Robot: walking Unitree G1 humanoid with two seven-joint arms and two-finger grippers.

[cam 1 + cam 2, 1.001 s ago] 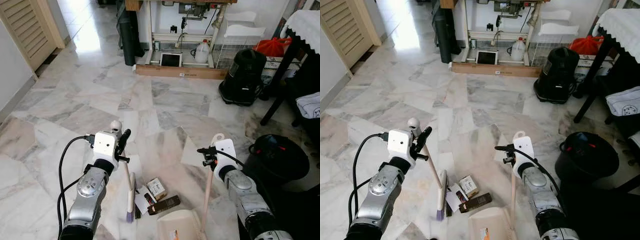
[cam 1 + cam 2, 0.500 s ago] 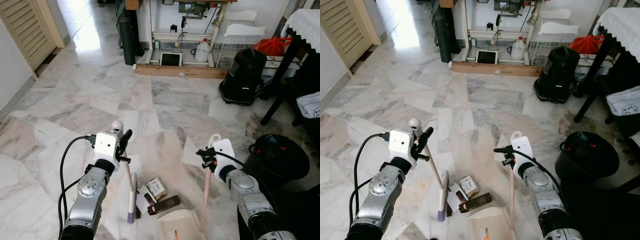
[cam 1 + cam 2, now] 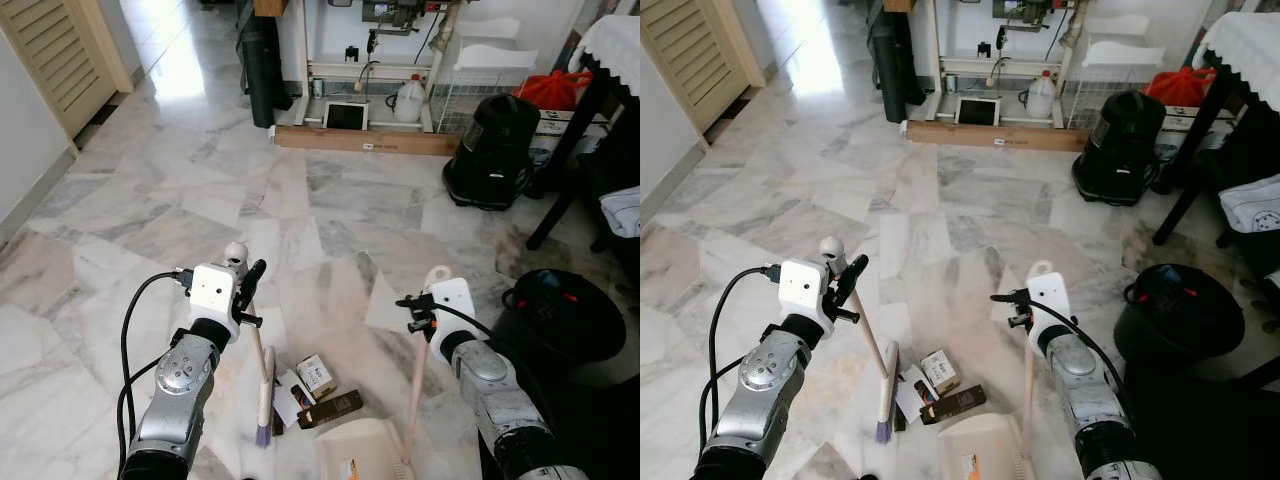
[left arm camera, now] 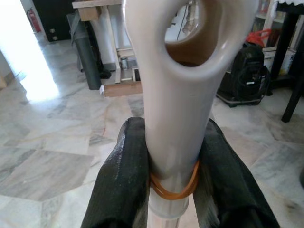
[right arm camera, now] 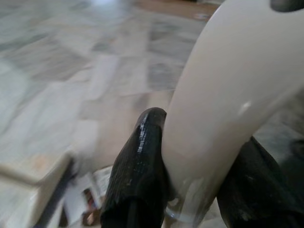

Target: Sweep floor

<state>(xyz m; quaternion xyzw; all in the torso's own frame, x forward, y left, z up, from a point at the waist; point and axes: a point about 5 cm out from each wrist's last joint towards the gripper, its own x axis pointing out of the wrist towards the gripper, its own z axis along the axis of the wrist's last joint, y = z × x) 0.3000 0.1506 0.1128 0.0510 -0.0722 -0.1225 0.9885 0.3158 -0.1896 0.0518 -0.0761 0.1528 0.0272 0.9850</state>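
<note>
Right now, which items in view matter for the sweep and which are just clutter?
Job:
- cream-handled broom, held by left gripper
- cream plastic dustpan, handle held by right gripper
- small boxes and wrappers littering the marble floor

Lying about:
- black vacuum cleaner
- black round bin
- white plastic jug
- long cardboard box
- red bag
</note>
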